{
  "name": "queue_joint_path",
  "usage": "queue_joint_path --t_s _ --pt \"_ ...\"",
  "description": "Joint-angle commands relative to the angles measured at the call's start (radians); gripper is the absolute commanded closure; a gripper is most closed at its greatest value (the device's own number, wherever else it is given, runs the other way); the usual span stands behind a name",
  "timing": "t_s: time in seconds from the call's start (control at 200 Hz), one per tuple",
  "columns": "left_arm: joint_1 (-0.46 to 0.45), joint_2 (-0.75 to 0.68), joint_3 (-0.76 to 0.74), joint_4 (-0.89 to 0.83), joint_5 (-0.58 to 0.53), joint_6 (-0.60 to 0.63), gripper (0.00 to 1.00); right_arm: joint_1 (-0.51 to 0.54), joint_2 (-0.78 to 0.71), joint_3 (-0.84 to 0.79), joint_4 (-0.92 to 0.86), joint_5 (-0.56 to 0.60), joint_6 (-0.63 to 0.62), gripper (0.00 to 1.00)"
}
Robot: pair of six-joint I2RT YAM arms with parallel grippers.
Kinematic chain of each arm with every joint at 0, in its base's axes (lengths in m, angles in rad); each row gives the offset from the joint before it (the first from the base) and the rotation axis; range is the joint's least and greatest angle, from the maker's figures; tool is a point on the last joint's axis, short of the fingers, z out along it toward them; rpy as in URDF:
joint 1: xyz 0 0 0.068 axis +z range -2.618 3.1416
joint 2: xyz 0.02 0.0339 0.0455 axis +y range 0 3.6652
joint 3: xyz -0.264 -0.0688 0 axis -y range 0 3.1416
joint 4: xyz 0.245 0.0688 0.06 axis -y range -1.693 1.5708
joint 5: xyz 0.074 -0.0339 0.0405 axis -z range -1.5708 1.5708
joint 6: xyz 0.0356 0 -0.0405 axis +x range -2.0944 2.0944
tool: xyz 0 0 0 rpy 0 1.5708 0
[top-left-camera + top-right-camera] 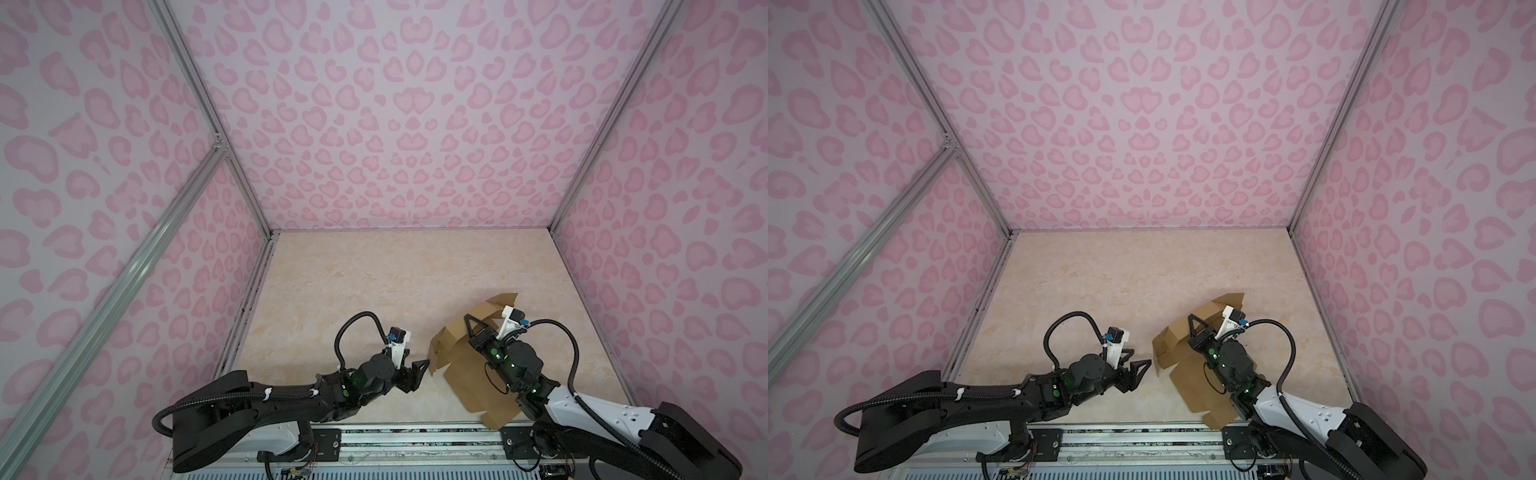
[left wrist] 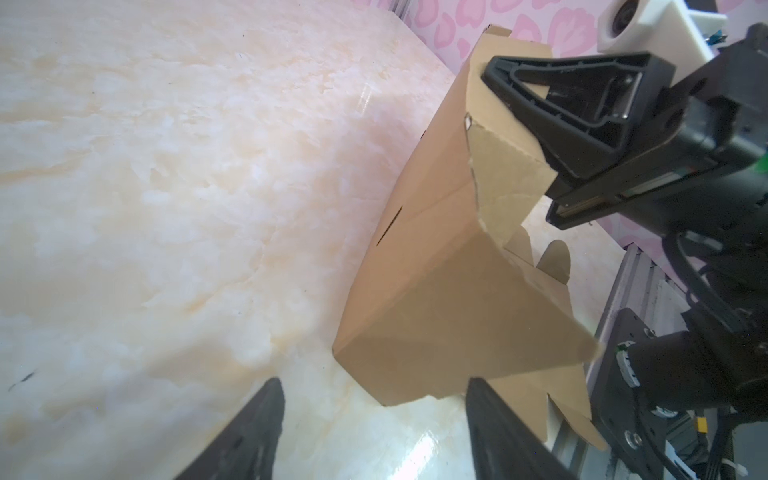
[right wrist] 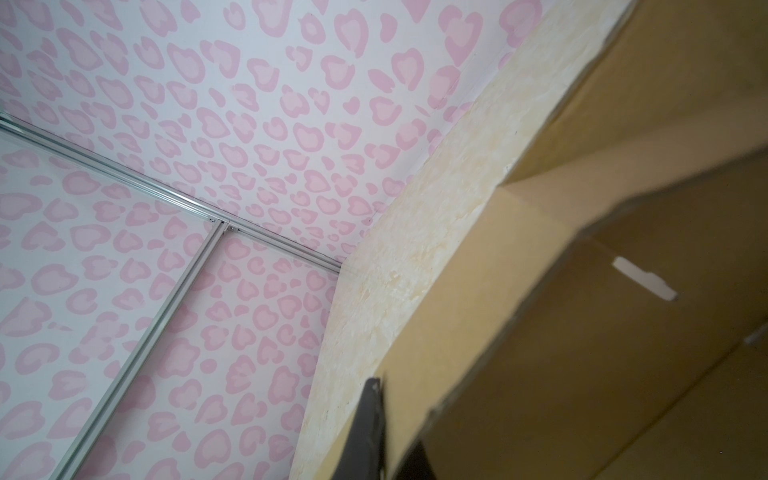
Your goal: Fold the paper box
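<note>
My right tool [image 1: 471,322], apparently shut on the half-folded box [image 1: 457,353], tilts it off the table [image 1: 332,291], its near corner just ahead of my partly open left tool [image 2: 374,432].

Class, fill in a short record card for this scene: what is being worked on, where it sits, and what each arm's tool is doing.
Item: paper box, brown cardboard, partly folded, flaps sticking up
Place: marble-look table, near the front right in both top views
Left tool: open, just beside the cardboard's left edge, holding nothing
Right tool: shut on a raised panel of the paper box
Surroundings: pink patterned walls
Stage: not yet a finished box
</note>
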Motion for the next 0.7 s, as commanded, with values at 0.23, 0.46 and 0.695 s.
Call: queue_joint_path --t_s 0.23,0.46,0.695 --pt "0.025 0.045 -0.004 0.009 -0.007 0.031 0.28 0.000 -0.022 0.005 -0.099 -0.014 -0.021 0.93" --pt "-0.004 0.066 -0.009 0.059 0.094 -0.087 0.32 -0.001 -0.044 0.009 -0.138 -0.003 -0.019 0.93" --pt "-0.114 0.030 0.004 0.056 -0.014 -0.286 0.30 -0.005 -0.056 0.013 -0.143 -0.003 -0.025 0.93"
